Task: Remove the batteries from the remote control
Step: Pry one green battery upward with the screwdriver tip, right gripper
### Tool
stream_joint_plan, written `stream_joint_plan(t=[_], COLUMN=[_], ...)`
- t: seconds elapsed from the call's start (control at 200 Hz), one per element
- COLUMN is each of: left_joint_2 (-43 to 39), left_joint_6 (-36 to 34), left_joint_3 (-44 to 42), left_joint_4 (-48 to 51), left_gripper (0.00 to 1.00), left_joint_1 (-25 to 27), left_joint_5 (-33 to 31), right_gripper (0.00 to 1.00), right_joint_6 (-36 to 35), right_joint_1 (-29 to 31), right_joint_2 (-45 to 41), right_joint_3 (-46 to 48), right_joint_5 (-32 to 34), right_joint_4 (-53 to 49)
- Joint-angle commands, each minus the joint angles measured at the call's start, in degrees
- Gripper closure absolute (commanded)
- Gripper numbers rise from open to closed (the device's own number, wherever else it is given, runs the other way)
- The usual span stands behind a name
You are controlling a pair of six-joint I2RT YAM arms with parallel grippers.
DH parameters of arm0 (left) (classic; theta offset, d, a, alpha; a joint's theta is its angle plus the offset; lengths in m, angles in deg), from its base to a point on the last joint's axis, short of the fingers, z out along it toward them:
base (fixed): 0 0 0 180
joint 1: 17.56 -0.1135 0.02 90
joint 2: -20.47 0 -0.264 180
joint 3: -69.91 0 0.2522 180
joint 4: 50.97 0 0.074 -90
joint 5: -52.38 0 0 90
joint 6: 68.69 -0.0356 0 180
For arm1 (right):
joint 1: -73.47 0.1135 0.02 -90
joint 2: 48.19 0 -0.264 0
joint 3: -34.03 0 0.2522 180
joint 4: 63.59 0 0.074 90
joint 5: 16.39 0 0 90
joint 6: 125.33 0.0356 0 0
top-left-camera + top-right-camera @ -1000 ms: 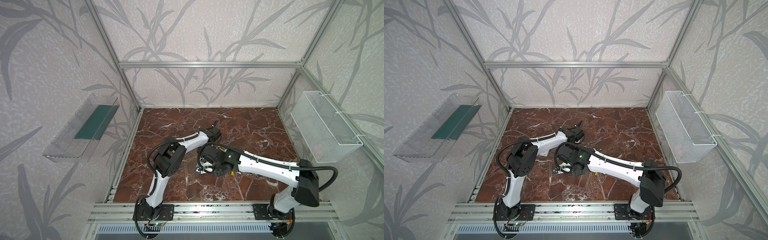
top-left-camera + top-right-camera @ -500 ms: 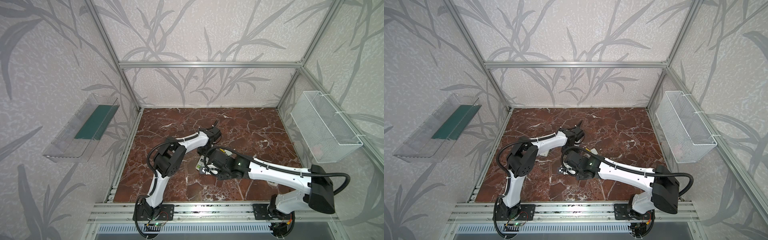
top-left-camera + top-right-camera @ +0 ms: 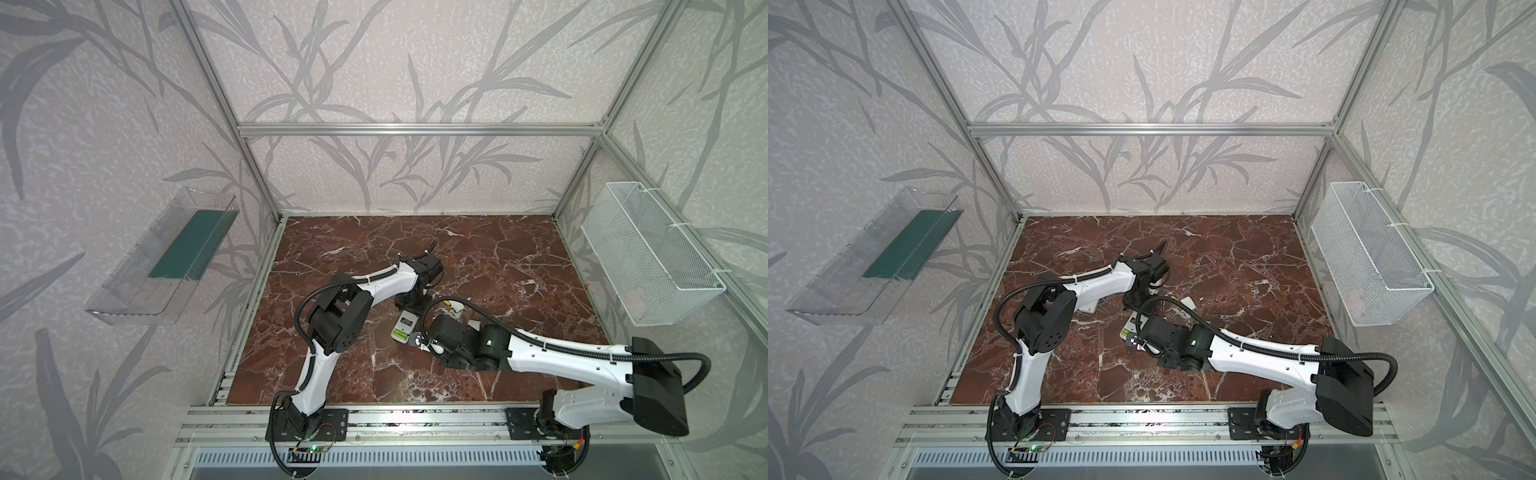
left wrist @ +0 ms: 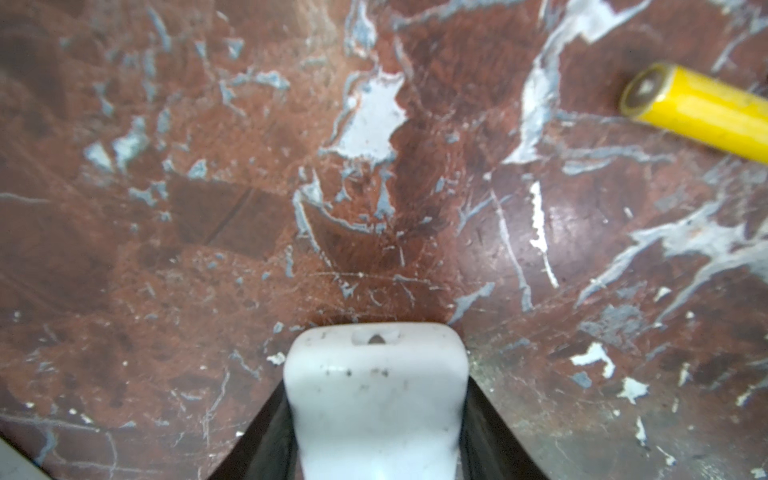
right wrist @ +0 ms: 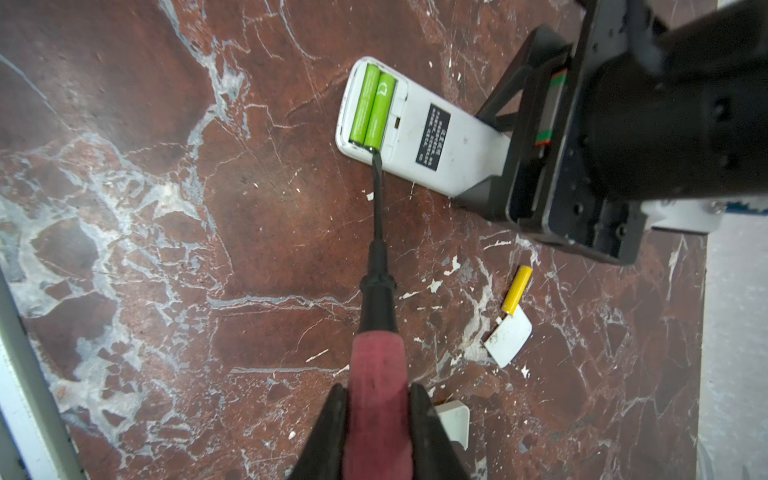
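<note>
- Red-brown marble tabletop (image 3: 519,257) inside a framed cell with leaf-patterned walls; wire basket (image 3: 648,253) on the right wall, clear shelf (image 3: 166,257) on the left wall.
- White remote control (image 5: 432,137) lies back-up near the tabletop's centre, between the two arms. Its battery compartment is uncovered.
- Two green batteries (image 5: 372,108) sit side by side in that compartment, at the remote's nearer end.
- Left hand (image 4: 376,384) pinches the remote's far end between its fingers, which press on both sides of the white body.
- Right hand (image 5: 376,392) is pressed together on the pink-red handle of a screwdriver (image 5: 376,291).
- The screwdriver's dark tip touches the end of one green cell at the compartment's edge.
- One yellow battery (image 5: 516,289) lies loose on the tabletop, right of the remote, one end touching a small white cover (image 5: 509,338).
- Second white cover (image 5: 455,419) lies just beside the right hand, partly hidden.
</note>
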Motion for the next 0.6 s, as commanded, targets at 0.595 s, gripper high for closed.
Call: stream_joint_plan(t=[0.595], left_joint_2=[4.0], left_joint_6=[0.4], left_joint_3=[0.8], left_joint_4=[2.4], left_gripper=[0.61], left_joint_1=[-0.6], left_joint_5=[0.6], right_gripper=[1.00], right_joint_6=[16.4], right_joint_1=[2.1], right_joint_2=[-6.0], right_joint_3=[14.6], right_joint_5=[4.6], right_joint_4=[23.3])
